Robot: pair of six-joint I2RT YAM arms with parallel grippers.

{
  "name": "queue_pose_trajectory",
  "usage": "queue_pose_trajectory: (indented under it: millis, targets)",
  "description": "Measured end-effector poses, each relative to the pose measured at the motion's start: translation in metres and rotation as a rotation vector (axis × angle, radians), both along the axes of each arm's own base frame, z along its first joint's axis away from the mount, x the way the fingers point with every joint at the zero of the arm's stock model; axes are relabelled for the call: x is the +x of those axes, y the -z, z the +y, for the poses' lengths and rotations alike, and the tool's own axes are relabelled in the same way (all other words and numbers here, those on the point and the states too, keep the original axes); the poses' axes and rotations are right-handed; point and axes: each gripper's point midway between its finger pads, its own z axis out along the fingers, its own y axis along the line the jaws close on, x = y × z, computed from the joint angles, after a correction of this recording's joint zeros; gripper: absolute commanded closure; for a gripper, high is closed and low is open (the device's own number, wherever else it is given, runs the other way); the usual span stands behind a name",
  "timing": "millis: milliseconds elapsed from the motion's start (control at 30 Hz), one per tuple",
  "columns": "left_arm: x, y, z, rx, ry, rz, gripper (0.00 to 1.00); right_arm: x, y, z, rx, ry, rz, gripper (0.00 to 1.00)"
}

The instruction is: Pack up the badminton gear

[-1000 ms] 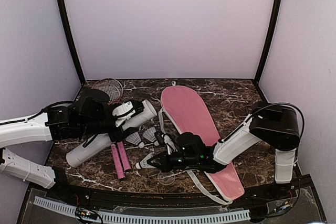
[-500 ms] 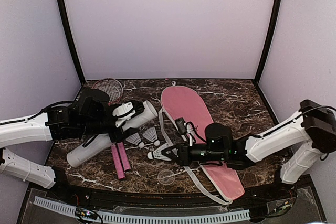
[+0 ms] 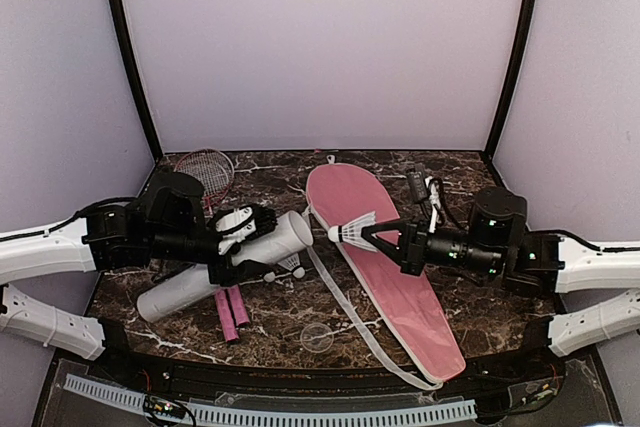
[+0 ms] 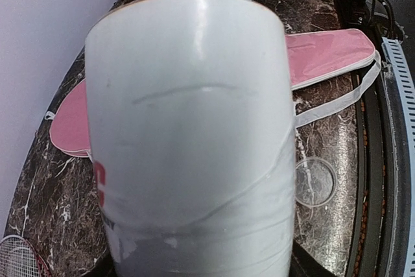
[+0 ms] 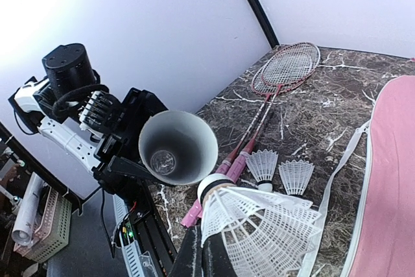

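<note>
- Sitting nearest the front edge, low in the centre of the top view, a clear round cap (image 3: 317,337) lies alone on the marble table (image 3: 480,197).
- Just left of it, the pink handles (image 3: 230,312) of the two red-framed rackets (image 3: 205,169) lie side by side and run up under the tube.
- The long white tube (image 3: 175,292) slants from lower left toward the centre. Its open mouth is lifted off the table and faces right.
- The left gripper (image 3: 240,245) is clamped around the tube near the mouth end, one finger on each side. In the left wrist view the tube (image 4: 194,128) fills the middle half of the frame.
- Two loose shuttlecocks (image 3: 295,267) lie on the table just below the tube's mouth. The right wrist view shows them (image 5: 262,163) side by side next to the racket handles.
- Right of centre, the right gripper (image 3: 380,238) is pinched tight on a third shuttlecock (image 3: 350,232) by its feather skirt. It holds the shuttlecock in the air above the bag, with the cork pointing left at the tube's mouth and a gap between them.
- The pink bag (image 3: 345,192) lies flat, running from back centre to lower right. Its white strap (image 3: 350,317) trails along the left side.
- Farthest back, at the upper left of the table by the wall, the racket heads (image 5: 285,69) overlap each other.
</note>
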Motion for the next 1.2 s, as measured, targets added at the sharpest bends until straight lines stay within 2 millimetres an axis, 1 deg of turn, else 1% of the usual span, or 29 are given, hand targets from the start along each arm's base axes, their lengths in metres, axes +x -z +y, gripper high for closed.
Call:
queue_pose_trajectory:
  millis: [200,400,533,833,1000,1200]
  targets:
    - [-0.014,0.002,-0.008,-0.015,0.071,0.036,0.38,-0.013,-0.007,0.0,0.003,-0.069,-0.016,1.0]
    - [-0.025,0.01,-0.016,-0.001,0.119,0.063,0.38,-0.023,-0.008,0.017,-0.013,-0.171,-0.002,1.0]
    - [-0.029,0.013,-0.019,0.005,0.135,0.072,0.38,-0.03,0.0,0.032,-0.03,-0.246,0.023,1.0]
    - [-0.038,0.013,-0.023,0.006,0.167,0.072,0.38,-0.037,0.018,0.057,-0.057,-0.35,0.086,1.0]
    - [-0.046,0.014,-0.026,0.009,0.194,0.069,0.38,-0.04,0.02,0.067,-0.053,-0.396,0.117,1.0]
    - [-0.052,0.015,-0.028,0.014,0.213,0.067,0.38,-0.043,0.023,0.072,-0.046,-0.437,0.141,1.0]
